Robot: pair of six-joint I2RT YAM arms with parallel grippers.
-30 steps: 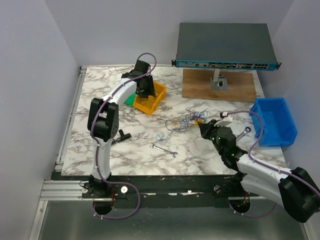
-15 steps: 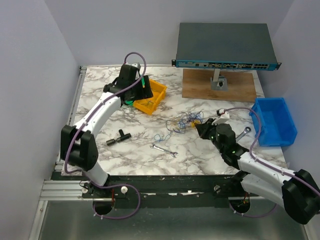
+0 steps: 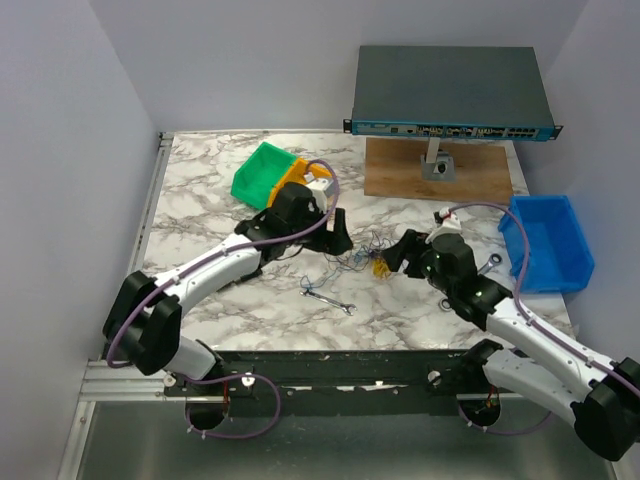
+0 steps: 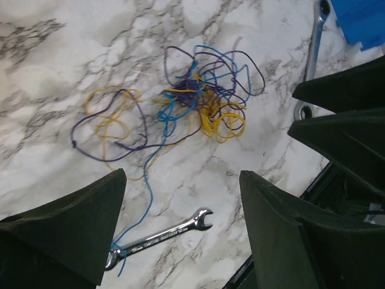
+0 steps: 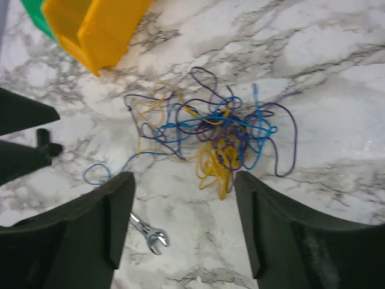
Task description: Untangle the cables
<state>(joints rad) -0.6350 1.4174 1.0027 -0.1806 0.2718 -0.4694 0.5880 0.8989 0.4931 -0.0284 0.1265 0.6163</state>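
So, the cables (image 4: 198, 108) are lying in a loose blue, yellow and purple clump on the marble table (image 3: 200, 200), roughly mid-table and a bit right of centre. The left gripper (image 4: 182, 180) hangs just left of the clump and the right gripper (image 5: 184, 177) just right of it, facing each other. Both have their jaws spread wide with nothing in them.

Stuff I'd worry about from here:

- The two grippers are really close together. If both dive for the middle at once, I'd guess they bump fingers.
- Grabbing the dense yellow knot and pulling would likely cinch it tighter, not loosen it. The looser loops out on the left look like a safer bet.
- One blue strand trails toward the near side, right to the end of the small wrench (image 4: 159, 238). I can't tell if it's hooked around it or just lying against it. If hooked, a pull drags the wrench along.
- These wires are super thin, so they could easily slip out of a pinch.
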